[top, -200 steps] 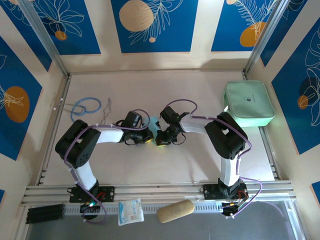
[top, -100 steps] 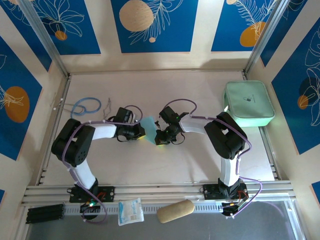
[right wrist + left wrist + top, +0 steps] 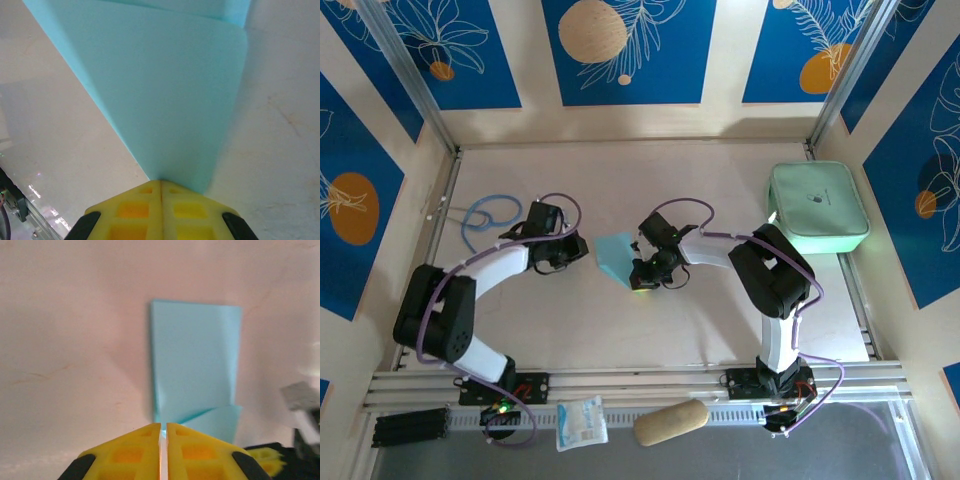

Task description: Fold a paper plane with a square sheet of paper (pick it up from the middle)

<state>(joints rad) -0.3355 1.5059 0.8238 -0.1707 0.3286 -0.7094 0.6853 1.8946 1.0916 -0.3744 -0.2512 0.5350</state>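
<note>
Broadly: pale table (image 3: 700, 185); mint-green case (image 3: 817, 208) at far right corner. Light-blue square sheet of paper (image 3: 615, 256), partly folded, lies flat mid-table between grippers. Right gripper (image 3: 160, 183) jaws together, tips at sheet's narrow end; pinching or pressing, cannot tell. Left gripper (image 3: 163, 426) jaws together, holding nothing, near sheet.

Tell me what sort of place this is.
Probably a robot test booth: a table boxed in by printed blue wall panels, with a left arm and right arm bolted to a metal rail at its near edge, blue paper between them.
</note>
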